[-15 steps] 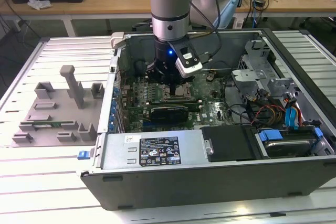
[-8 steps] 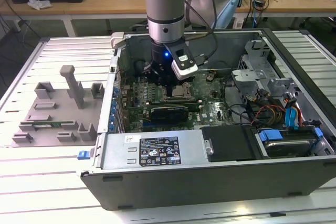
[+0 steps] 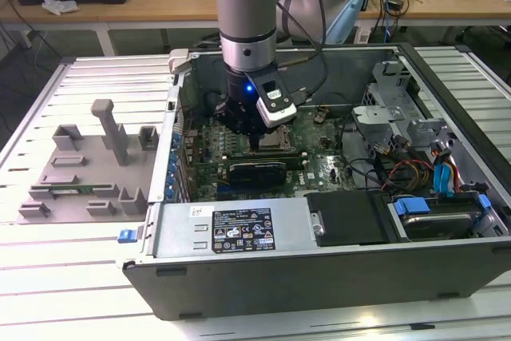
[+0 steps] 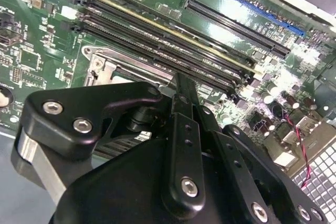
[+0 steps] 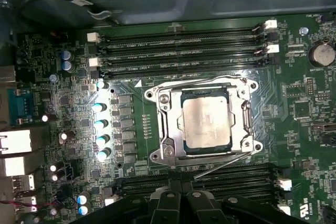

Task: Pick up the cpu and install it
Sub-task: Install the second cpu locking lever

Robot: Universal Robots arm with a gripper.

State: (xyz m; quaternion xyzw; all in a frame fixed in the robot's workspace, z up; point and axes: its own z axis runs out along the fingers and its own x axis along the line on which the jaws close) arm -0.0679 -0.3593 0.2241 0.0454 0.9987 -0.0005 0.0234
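- Slatted metal surface point(image 3: 96, 277) carries an open computer case point(image 3: 319, 269); grey holder blocks point(image 3: 88, 165) sit near its left edge in the exterior view.
- Cpu point(image 5: 206, 122) lies flat in the motherboard socket point(image 5: 157, 98).
- Hand point(image 3: 262, 143) hangs just above the socket; its fingers are shut, and nothing shows in its grip.
- Judged: the chip should sit square and level, with no pressing.

I see the cpu point(image 5: 206, 123) with a dull silver-grey top in its bright metal socket frame point(image 5: 247, 109), on a dark green motherboard point(image 5: 304, 129) lined with black memory slots point(image 5: 184, 51). My pincer point(image 4: 181, 98) is matte black. Grey holder blocks point(image 3: 88, 165) sit on the pale ribbed tabletop point(image 3: 48, 277).
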